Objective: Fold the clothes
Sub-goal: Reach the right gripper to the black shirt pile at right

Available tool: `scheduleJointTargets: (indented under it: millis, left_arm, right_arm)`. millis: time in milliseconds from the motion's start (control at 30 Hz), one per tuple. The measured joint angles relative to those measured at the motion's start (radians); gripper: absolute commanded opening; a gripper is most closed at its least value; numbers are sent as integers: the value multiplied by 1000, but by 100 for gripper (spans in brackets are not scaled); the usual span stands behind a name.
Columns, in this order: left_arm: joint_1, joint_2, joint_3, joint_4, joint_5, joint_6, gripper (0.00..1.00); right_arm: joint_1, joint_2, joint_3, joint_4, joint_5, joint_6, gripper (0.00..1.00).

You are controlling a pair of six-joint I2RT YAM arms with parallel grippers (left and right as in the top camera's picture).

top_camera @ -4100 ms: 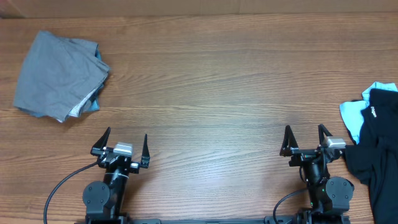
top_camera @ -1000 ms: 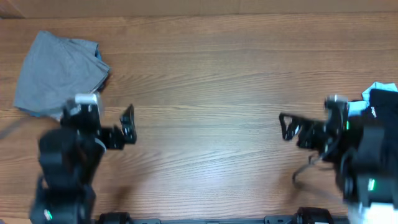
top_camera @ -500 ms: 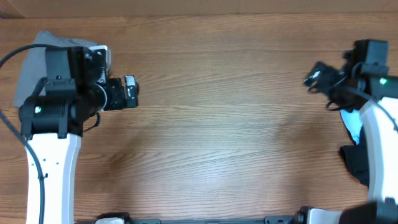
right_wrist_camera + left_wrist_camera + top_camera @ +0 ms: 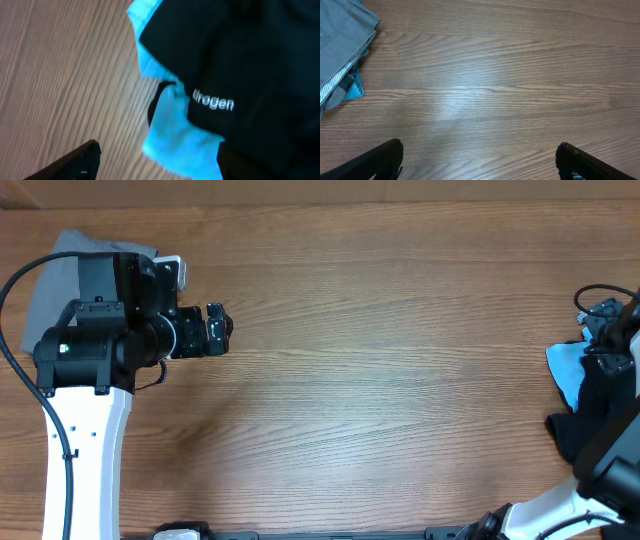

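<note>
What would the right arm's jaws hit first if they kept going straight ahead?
Probably the light-blue cloth garment peeking from under the black shirt with white lettering; depth is unclear.

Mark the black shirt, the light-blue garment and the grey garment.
black shirt (image 4: 240, 55), right wrist view, cloth above the lettering
light-blue garment (image 4: 172, 132), right wrist view, exposed lower flap
grey garment (image 4: 337, 40), left wrist view, top layer

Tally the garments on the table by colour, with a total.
Grey: 1, the grey garment.
Light blue: 2, a blue edge under the grey one and a light-blue garment under the black.
Black: 1 that shows, the black shirt.
Total: 4.
</note>
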Motion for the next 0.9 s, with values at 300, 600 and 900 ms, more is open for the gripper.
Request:
scheduleJointTargets:
  millis: [300, 600, 900]
  left_arm:
    - [0, 0, 0, -24, 17, 0, 100]
    - [0, 0, 0, -33, 20, 0, 100]
    - [0, 0, 0, -42, 20, 0, 100]
  right_arm:
    - [-6, 85, 0, 56, 73, 59, 76]
    - [-29, 171, 0, 52, 90, 79, 54]
    - [-51, 171, 7, 2, 98, 81, 4]
